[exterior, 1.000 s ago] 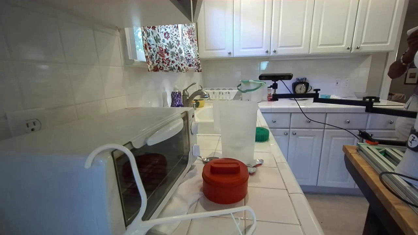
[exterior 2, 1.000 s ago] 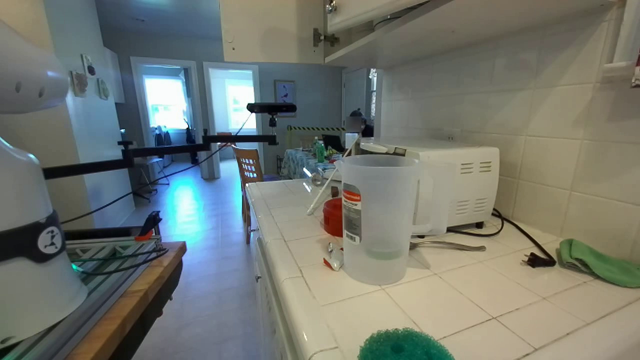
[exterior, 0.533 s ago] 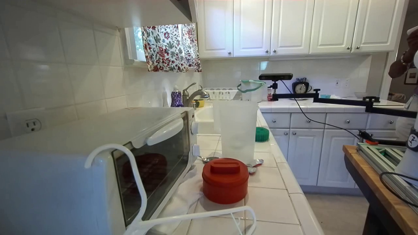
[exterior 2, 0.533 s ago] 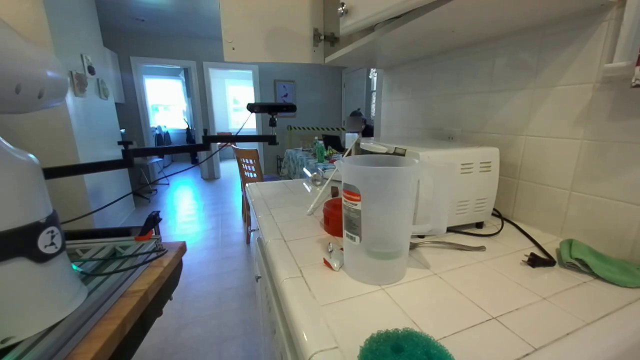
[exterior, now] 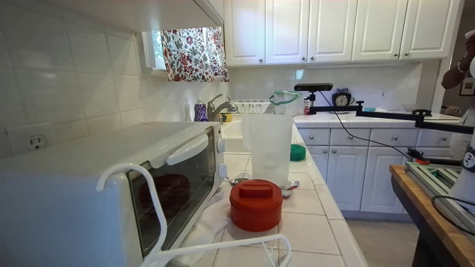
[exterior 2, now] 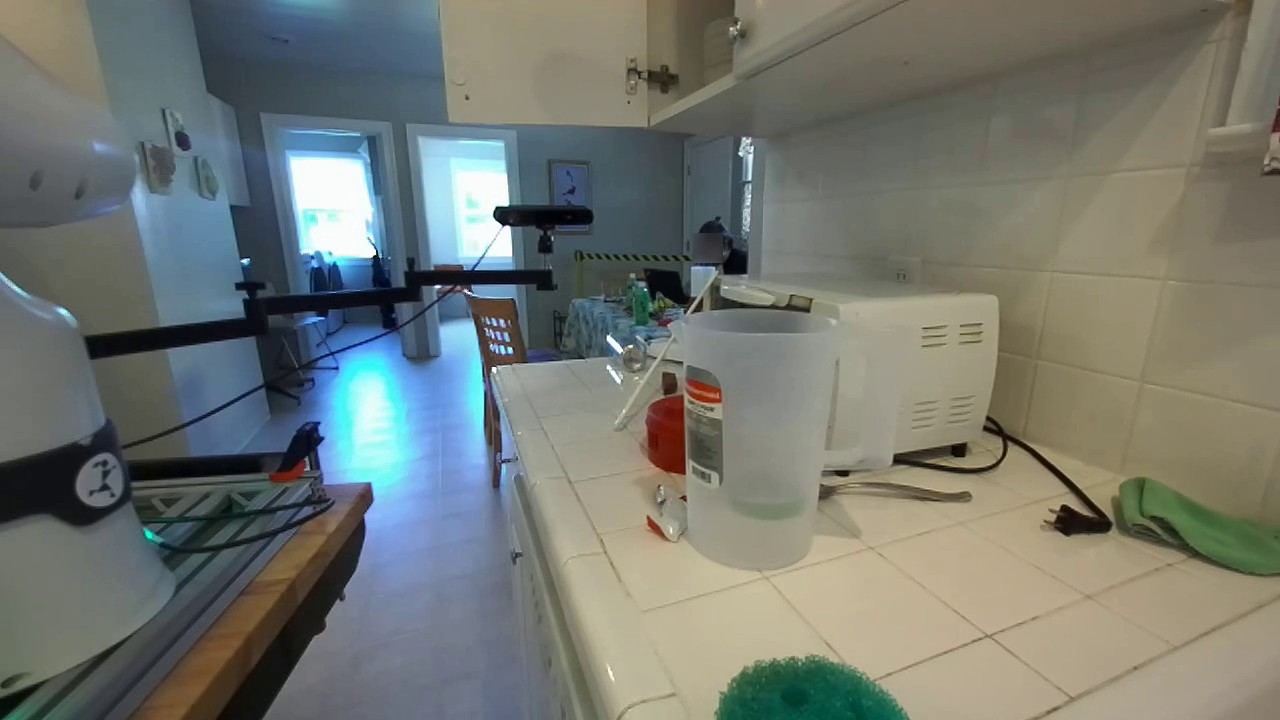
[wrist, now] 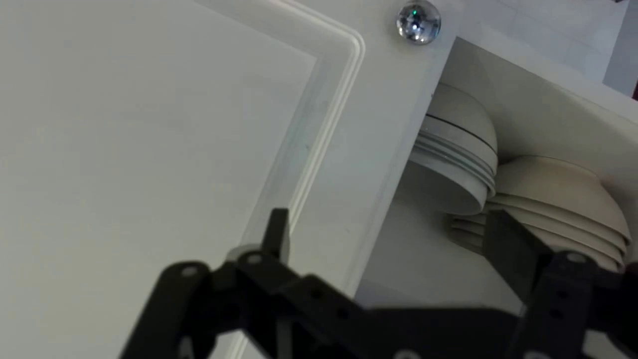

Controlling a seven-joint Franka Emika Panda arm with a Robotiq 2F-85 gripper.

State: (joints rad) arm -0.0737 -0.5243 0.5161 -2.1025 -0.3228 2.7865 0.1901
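At the cabinet door (wrist: 164,149): the jaws are spread wide, the door's free edge seen between the fingertips (wrist: 275,230); whether it is touched cannot be told.
Knob (wrist: 418,22): mounted near the door's corner, apart from the jaws.
Bowls (wrist: 558,182): two stacks are seen inside the cabinet (wrist: 538,114), one partly hidden by a fingertip.
Desk (exterior 2: 960,590), below: a pitcher (exterior 2: 765,420) is stood upright between a red pot (exterior 2: 665,435) and a green scrubber (exterior 2: 810,690).

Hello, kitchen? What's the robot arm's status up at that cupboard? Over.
Tool open, holding nothing. Knobbed cupboard door looks shut or nearly so; contact unclear. Neighbouring door open. Possible obstacle: stacked bowls on the open side.
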